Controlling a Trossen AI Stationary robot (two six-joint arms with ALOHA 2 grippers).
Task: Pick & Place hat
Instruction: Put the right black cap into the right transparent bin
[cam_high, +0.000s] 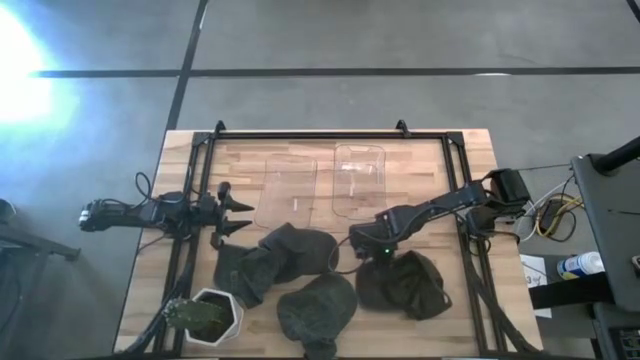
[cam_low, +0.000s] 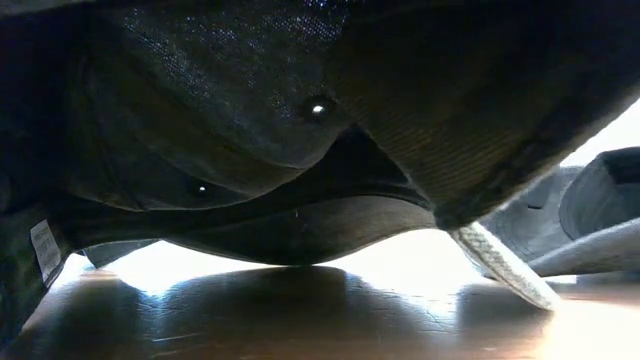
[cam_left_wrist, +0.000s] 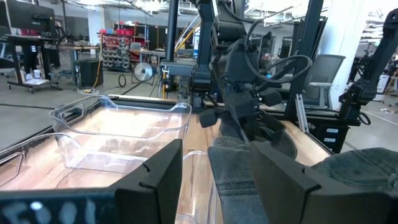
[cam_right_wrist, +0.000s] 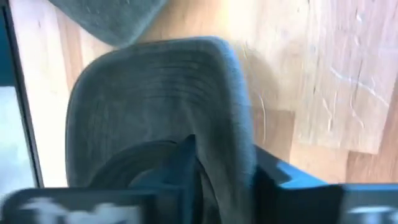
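Several dark green hats lie on the table's near half: one at the left (cam_high: 285, 255), one at the near edge (cam_high: 318, 310) that fills the low view (cam_low: 300, 130), and one at the right (cam_high: 403, 285). My right gripper (cam_high: 358, 241) (cam_right_wrist: 230, 180) stands at the right hat, shut on a hat brim (cam_right_wrist: 155, 87). My left gripper (cam_high: 235, 213) (cam_left_wrist: 214, 180) waits open over the table's left side, touching nothing. My right gripper pinches a hat's stitched brim at its edge (cam_right_wrist: 235, 140) between its two fingers, slanting down from the table's right side. The brim curves up into the fingers. The gripper hides the hold in the high view, so whether the right hat is lifted cannot be told.
Two clear plastic trays (cam_high: 285, 190) (cam_high: 358, 180) sit side by side at the table's far middle, also seen in the left wrist view (cam_left_wrist: 118, 124). A white pot with a plant (cam_high: 205, 318) stands at the near left corner. A black frame (cam_high: 320, 134) borders the table.
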